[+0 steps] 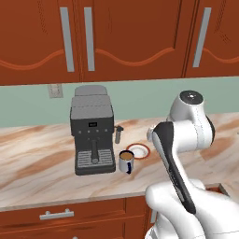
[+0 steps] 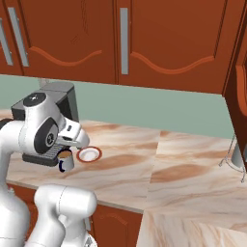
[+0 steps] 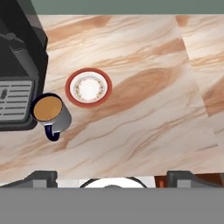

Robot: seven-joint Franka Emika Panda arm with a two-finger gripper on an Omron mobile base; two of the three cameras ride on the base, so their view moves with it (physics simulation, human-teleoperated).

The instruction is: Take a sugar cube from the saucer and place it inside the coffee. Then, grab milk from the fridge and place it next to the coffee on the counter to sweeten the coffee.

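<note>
- Nearest the viewer, reddish-brown drawers (image 1: 60,214) with a silver bar handle ran under the counter's front edge; the robot's white arm covered part of them in both base views.
- The gripper (image 3: 112,179) appeared at the bottom of the hand view as two dark fingertips (image 3: 41,178) set far apart, so the jaws stood wide open with the counter's front edge and a white round shape between them. They held nothing and touched nothing.
- In the base views the arm's own links hid the fingers, so the jaws could not be judged from there.
- The counter (image 1: 37,163), a beige-and-brown marbled stone top, stretched left to right and turned a corner at the right in the right base view.
- The coffee (image 1: 126,161), a white mug with a dark blue handle and brown liquid inside, stood on the counter touching or just beside the front right corner of the espresso machine.
- The saucer (image 1: 138,150), white with a red rim, lay just beyond and to the right of the mug, close but apart from it.
- Something pale sat at the saucer's centre; whether it was a sugar cube was too blurred to tell.
- The black espresso machine (image 1: 92,130) stood to the left, cut off in the hand view.
- Farthest back, a pale green wall (image 1: 140,98) rose under reddish-brown upper cabinets (image 1: 116,37).
</note>
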